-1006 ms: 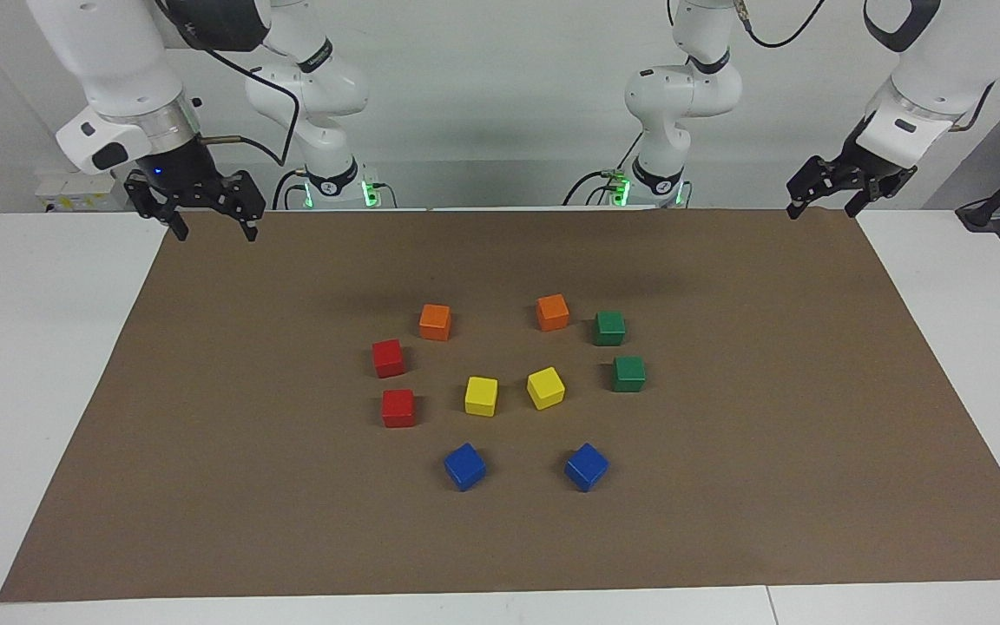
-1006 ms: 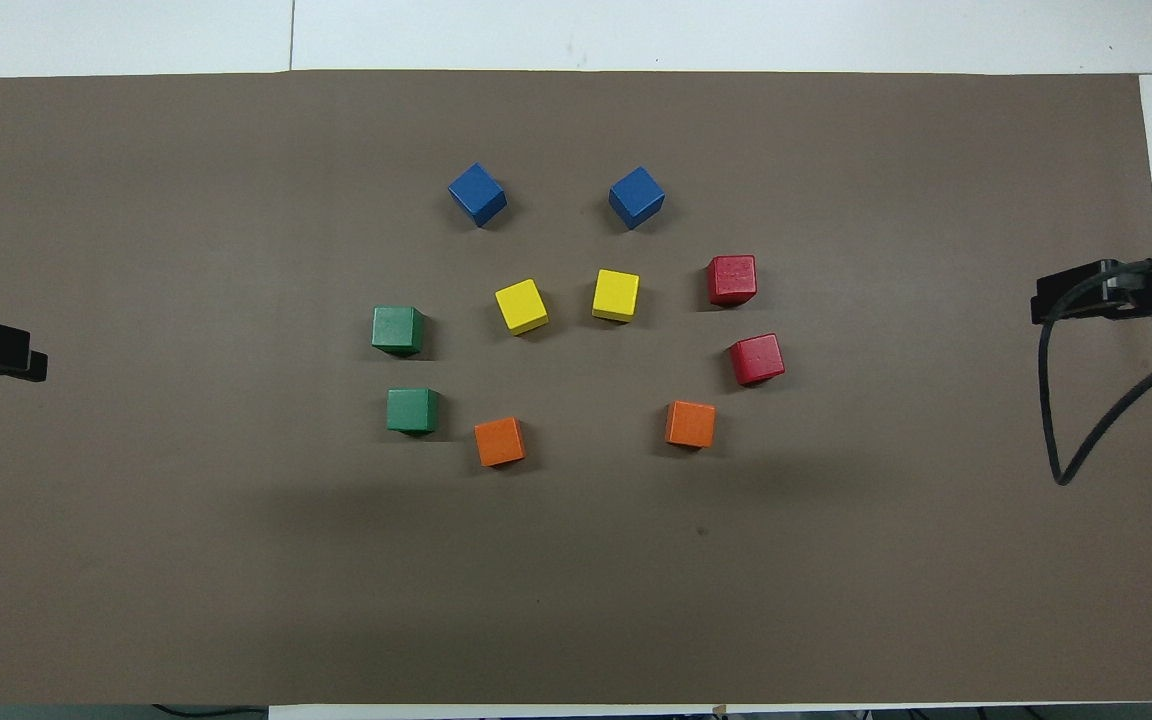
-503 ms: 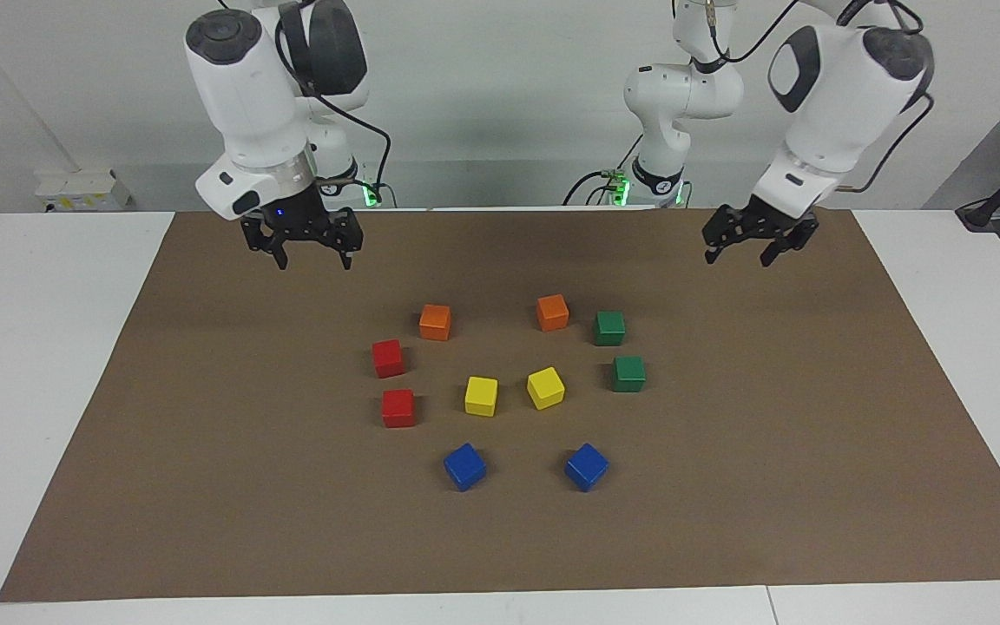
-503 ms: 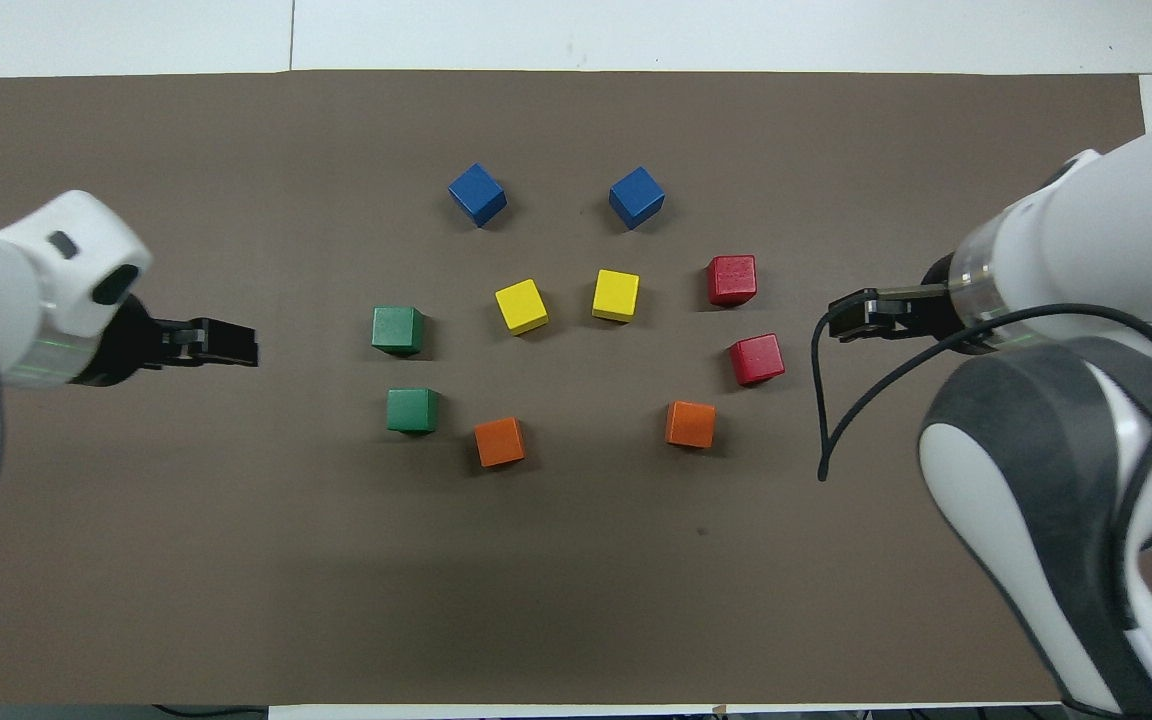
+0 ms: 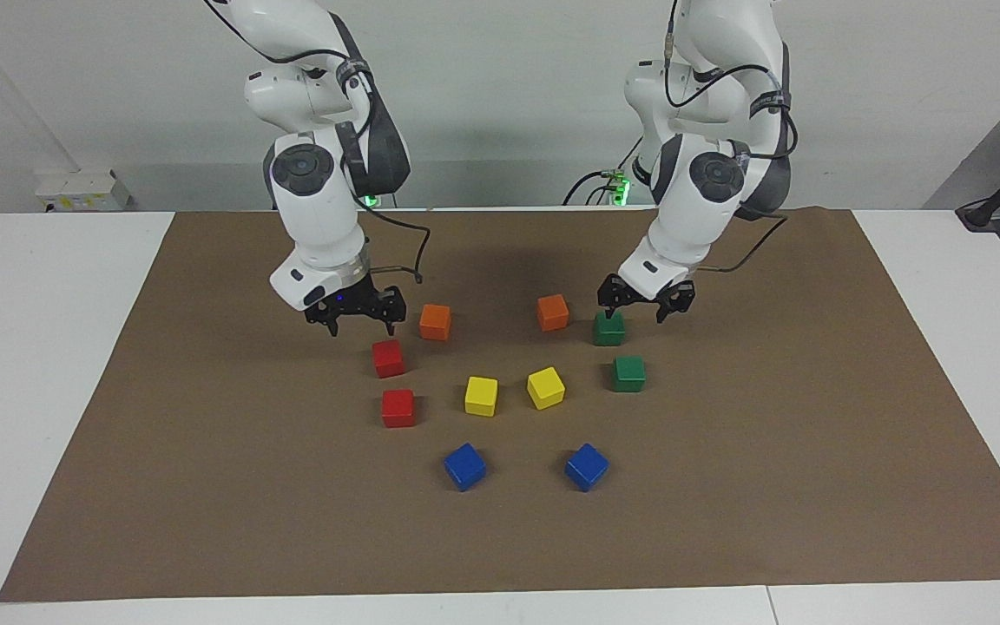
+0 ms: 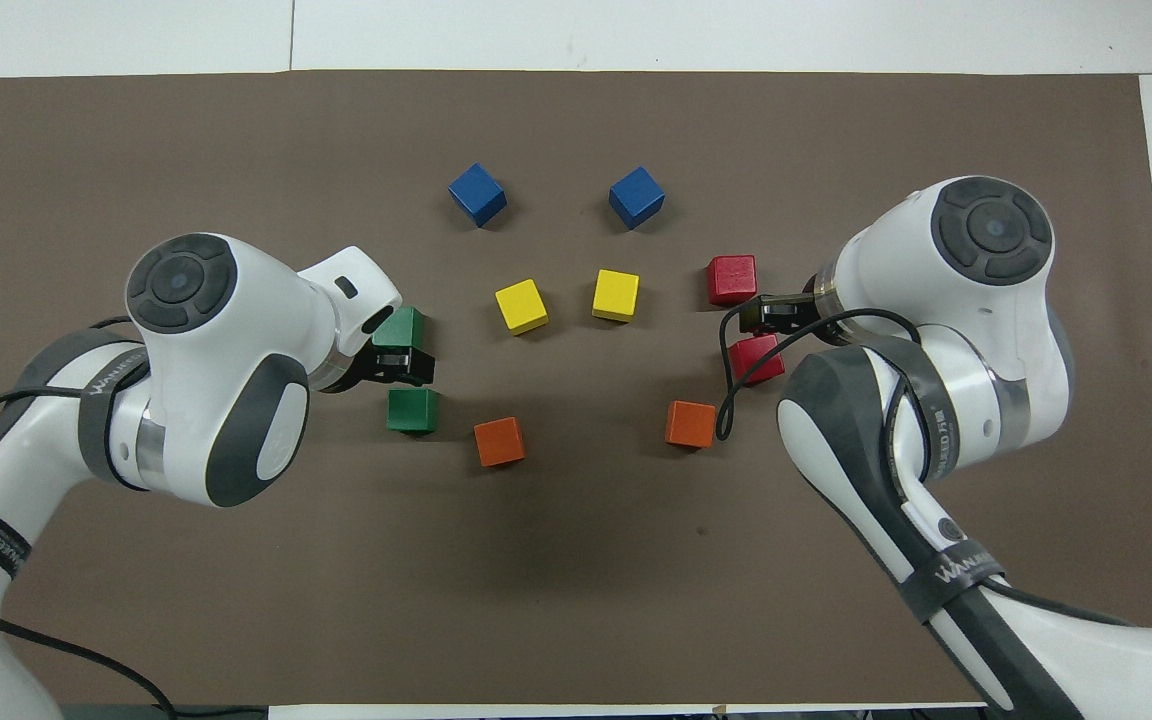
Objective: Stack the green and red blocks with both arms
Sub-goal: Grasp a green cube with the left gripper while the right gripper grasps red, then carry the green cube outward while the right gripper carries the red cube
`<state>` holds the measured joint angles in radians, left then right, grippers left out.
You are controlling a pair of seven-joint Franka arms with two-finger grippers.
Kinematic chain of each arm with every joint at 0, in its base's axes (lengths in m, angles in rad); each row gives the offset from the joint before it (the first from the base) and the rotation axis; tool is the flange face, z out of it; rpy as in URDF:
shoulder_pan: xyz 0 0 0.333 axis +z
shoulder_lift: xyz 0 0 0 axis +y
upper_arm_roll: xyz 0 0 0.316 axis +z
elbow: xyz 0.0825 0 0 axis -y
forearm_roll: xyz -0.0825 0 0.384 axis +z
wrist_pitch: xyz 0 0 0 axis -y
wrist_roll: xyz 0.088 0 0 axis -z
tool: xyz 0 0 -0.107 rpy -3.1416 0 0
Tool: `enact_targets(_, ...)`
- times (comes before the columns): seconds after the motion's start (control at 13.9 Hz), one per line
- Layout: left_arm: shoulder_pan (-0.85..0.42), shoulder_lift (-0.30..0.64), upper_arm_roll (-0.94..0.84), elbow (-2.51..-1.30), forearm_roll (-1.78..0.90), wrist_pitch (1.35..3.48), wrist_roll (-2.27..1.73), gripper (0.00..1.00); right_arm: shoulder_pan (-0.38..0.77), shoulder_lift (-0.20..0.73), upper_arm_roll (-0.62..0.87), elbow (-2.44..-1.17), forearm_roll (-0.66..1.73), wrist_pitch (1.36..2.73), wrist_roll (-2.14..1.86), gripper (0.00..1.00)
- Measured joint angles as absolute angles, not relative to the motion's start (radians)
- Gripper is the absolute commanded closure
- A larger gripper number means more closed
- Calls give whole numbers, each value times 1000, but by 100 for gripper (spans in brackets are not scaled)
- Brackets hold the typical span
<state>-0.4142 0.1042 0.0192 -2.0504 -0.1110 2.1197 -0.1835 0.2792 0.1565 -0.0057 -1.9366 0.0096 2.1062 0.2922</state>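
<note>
A flat brown paper mat (image 5: 726,486) covers the white table. Two white jointed robot arms reach over a loose ring of small glossy painted cubes.

The left arm's black two-finger gripper (image 5: 646,305), fingers apart, hangs just above the dark green cube nearer the robots (image 5: 608,328). The second dark green cube (image 5: 628,373) sits just beside it, farther from the robots. The right arm's black two-finger gripper (image 5: 359,318), fingers apart, hangs beside an orange cube (image 5: 435,321), just above the bright red cube nearer the robots (image 5: 388,358). The second bright red cube (image 5: 398,407) lies farther out.

This looks like the approach before the first grasps; nothing is stacked. Next, each gripper likely needs to descend squarely around its cube and close.

A second ago both grippers were higher up, out toward the mat's left and right edges; the cubes have not moved.
</note>
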Motion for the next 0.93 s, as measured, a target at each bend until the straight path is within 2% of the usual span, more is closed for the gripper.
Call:
enact_targets(0.22, -418, 129, 20, -2054, -111, 2130, -184, 0, 291, 187, -6, -1948, 11, 2156, 293, 0)
enact_targets(0.93, -452, 135, 20, -2172, -111, 2271, -228, 0, 307, 233, -6, -2065, 12, 2312, 293, 0)
